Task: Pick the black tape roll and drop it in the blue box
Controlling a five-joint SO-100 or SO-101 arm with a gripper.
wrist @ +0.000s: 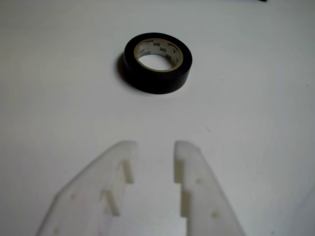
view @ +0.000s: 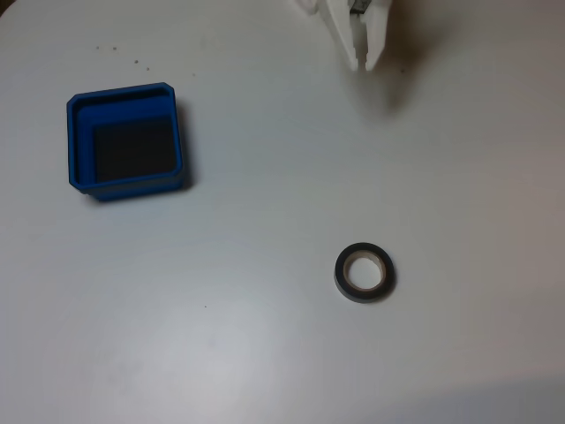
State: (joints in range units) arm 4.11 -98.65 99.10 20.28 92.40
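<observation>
The black tape roll [view: 365, 293] lies flat on the white table, right of centre in the fixed view, its pale core facing up. Far to its upper left sits the blue box [view: 79, 146], with nothing on its dark floor. My white gripper [view: 365, 64] hangs at the top edge of that view, well apart from the roll and to the right of the box. In the wrist view the tape roll [wrist: 157, 81] lies ahead of my gripper [wrist: 155, 146], whose fingers stand open a little with nothing between them.
The table [view: 265, 353] is plain white, with a few small dark specks near the box. The gripper's shadow falls on the table just right of it in the fixed view.
</observation>
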